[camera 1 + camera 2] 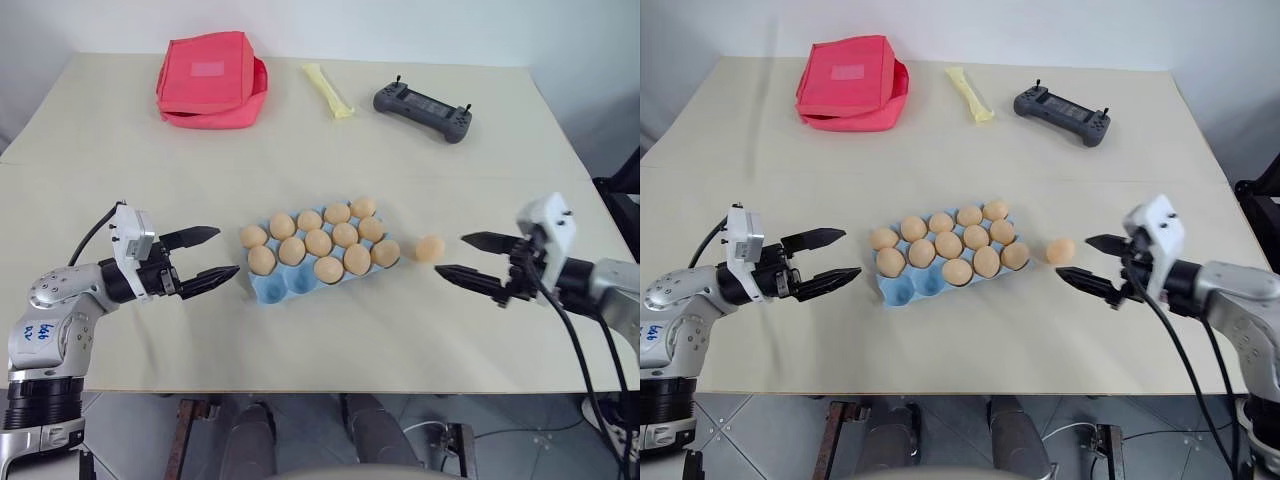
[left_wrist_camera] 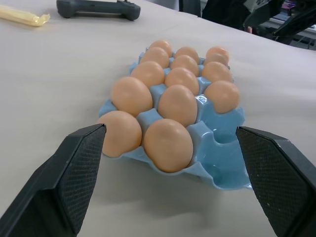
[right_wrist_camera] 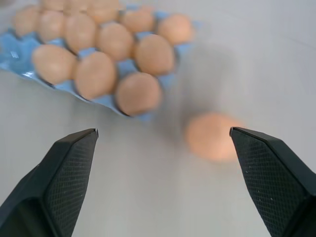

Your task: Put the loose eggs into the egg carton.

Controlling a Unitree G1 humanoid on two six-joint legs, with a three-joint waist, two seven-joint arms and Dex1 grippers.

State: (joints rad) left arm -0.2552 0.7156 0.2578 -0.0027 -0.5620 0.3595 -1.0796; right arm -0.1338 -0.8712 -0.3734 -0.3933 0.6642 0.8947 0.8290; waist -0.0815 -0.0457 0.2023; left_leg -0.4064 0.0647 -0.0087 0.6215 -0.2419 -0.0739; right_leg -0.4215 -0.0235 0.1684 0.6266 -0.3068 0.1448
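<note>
Light blue egg carton (image 1: 322,272) sits near the middle of the beige worktop (image 1: 300,340), holding thirteen tan-orange eggs; two cups along its near left edge are bare. One loose egg (image 1: 430,248) lies on the worktop just beside the carton's right end (apart from it, not touching). Right gripper (image 1: 462,256) hovers just right of that egg, fingers spread wide and holding nothing. Left gripper (image 1: 213,254) hangs left of the carton, likewise spread and empty. Farther back lie a red pouch (image 1: 212,79), a yellow packet (image 1: 328,90) and a dark controller (image 1: 422,110).
</note>
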